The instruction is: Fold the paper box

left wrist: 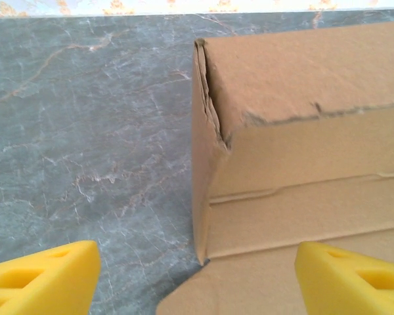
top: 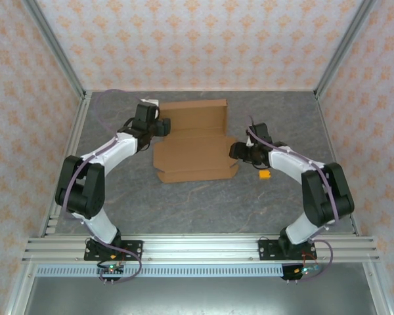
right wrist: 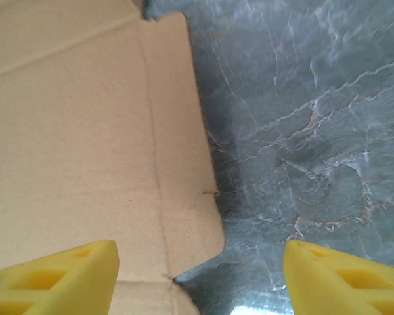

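We see the box [top: 194, 141] lying in the middle of the table [top: 203, 203]. It is brown and partly folded. The near part lies flat. At the far left corner, a side stands up from the table, and the fold there looks rough and crumpled.

The left gripper [top: 159, 126] is at the far left side of the box. From its own camera, its 2 yellow fingers [left wrist: 46, 275] stand wide apart and hold nothing. The raised corner of the box is just ahead of them, and a flat bit of cardboard reaches in between them. We cannot tell if the fingers touch it.

The right gripper [top: 238, 152] is at the right edge of the box. Its 2 yellow fingers [right wrist: 52, 279] are also spread apart, with nothing gripped. 1 finger is over the cardboard and the other is over the table. The edge of the box runs between them.

A tiny orange block [top: 264, 175] lies on the table by the right arm, near the box but not touching it. Walls [top: 197, 39] with a pale orange pattern stand around the table.
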You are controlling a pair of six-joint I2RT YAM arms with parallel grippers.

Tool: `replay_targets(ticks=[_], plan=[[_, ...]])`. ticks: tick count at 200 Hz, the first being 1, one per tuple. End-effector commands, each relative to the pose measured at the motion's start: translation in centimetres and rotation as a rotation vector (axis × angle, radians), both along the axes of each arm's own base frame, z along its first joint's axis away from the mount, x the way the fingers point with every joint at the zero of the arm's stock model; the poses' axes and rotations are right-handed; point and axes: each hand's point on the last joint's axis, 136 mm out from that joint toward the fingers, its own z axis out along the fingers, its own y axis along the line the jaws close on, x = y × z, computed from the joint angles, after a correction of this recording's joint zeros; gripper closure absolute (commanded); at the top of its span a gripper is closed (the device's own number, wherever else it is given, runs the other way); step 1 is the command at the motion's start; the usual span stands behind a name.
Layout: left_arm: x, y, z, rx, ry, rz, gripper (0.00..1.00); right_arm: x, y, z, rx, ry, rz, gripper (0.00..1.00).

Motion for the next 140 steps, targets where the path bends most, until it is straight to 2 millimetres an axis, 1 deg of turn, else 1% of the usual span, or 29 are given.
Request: replay_targets(ticks=[1,18,48,87,98,109,126,140], plan=[[-1.2,-1.0,1.3,-0.087,-0.022,-0.02,0.21,1.4,0.3,-0.8,0.044,0.021,-0.015,0.35],[-2.1,-1.2,2.0,-0.119,-0.037,-0.032,0.21,1.6,0.6,-1.9,0.077,0.043,-0.004,0.39],[-3.4,-1.1,3.2,-0.149,-0.056,-0.031,0.21,2.1,2.4,-2.2,0.183,0.033,0.02,0.49],[-4.6,-1.4,4.5,-0.204,-0.085,-0.04,0.21,3.0,2.4,-2.3,0.194,0.013,-0.004,0.66],[-5.0,-1.4,4.7,-0.216,-0.087,-0.04,0.21,3.2,2.6,-2.1,0.205,0.009,-0.008,0.71],[-5.4,-1.5,4.8,-0.242,-0.092,-0.03,0.22,3.3,2.8,-1.9,0.223,0.006,-0.016,0.73],[-6.1,-2.1,5.0,-0.315,-0.088,-0.028,0.23,3.3,3.1,-1.1,0.276,-0.002,-0.041,0.76],[-6.6,-2.9,5.0,-0.352,-0.07,-0.037,0.24,3.4,3.4,-0.1,0.331,-0.01,-0.073,0.83]])
